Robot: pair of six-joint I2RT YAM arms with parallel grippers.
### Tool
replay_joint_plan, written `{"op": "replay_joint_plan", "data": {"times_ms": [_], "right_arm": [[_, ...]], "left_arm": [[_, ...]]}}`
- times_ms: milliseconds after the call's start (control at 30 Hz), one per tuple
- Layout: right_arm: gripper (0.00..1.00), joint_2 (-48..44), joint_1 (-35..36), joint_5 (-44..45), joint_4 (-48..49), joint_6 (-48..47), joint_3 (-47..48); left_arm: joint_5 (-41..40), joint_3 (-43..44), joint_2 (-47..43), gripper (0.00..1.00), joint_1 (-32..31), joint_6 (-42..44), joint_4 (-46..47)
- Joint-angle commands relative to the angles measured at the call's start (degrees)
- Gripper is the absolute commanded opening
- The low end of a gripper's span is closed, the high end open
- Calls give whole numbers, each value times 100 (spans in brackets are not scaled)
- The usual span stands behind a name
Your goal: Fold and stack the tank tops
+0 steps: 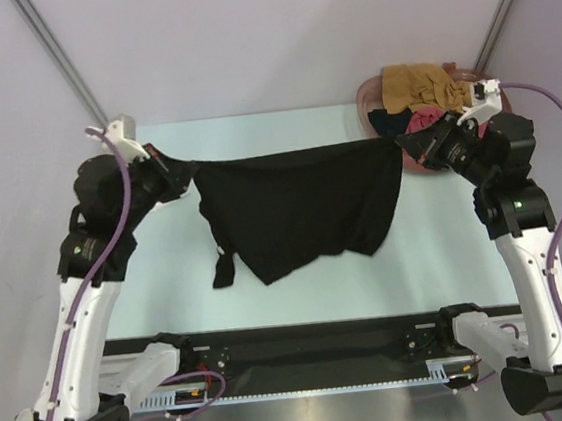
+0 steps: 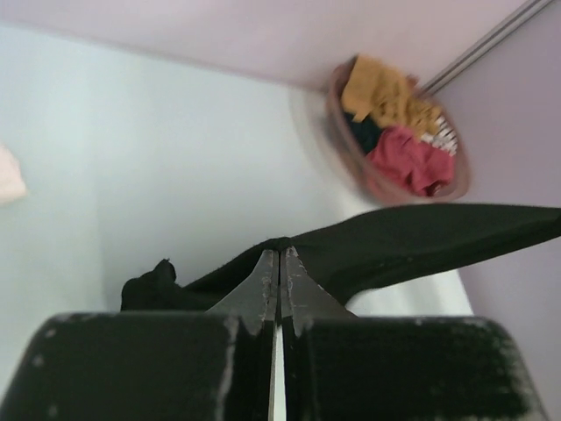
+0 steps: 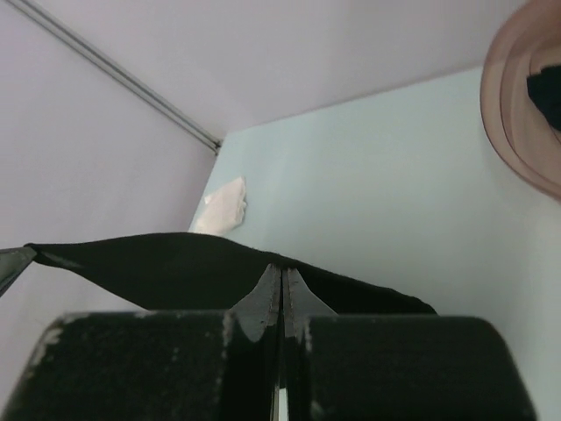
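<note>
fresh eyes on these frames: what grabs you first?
The large black tank top, stretched like a banner above the pale table between the left arm's fingers and the right arm's fingers, both pinched shut on its upper corners. Next, the round reddish-brown plastic basket at the far right corner, heaped with a mustard-brown garment and a red garment.

In the top view a tank top (image 1: 301, 208) hangs across the middle of the frame, above the worktop (image 1: 466, 251). Its upper edge runs from the left gripper (image 1: 182, 171) at centre left to the right gripper (image 1: 407, 143) at centre right, and each holds one corner. A basket (image 1: 364, 91) sits at the upper right, just behind the right gripper, with a heap of tank tops (image 1: 419, 90) in it. In the right wrist view a small garment (image 3: 223, 203) lies on the worktop at centre left, against the wall (image 3: 105, 175).
</note>
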Motion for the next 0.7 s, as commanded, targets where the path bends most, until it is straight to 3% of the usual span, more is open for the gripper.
{"op": "replay_joint_plan", "data": {"times_ms": [0, 400, 567, 667], "right_arm": [[0, -374, 29, -153, 144, -141, 514], [0, -1911, 20, -488, -480, -404, 1235], [0, -2080, 3, -356, -402, -387, 1508], [0, -1642, -32, -234, -741, -369, 1841]], "left_arm": [[83, 665, -336, 0, 50, 199, 80], [365, 744, -1952, 0, 50, 14, -650], [40, 1613, -1674, 0, 59, 67, -1395], [14, 1984, -1225, 0, 50, 85, -1530]]}}
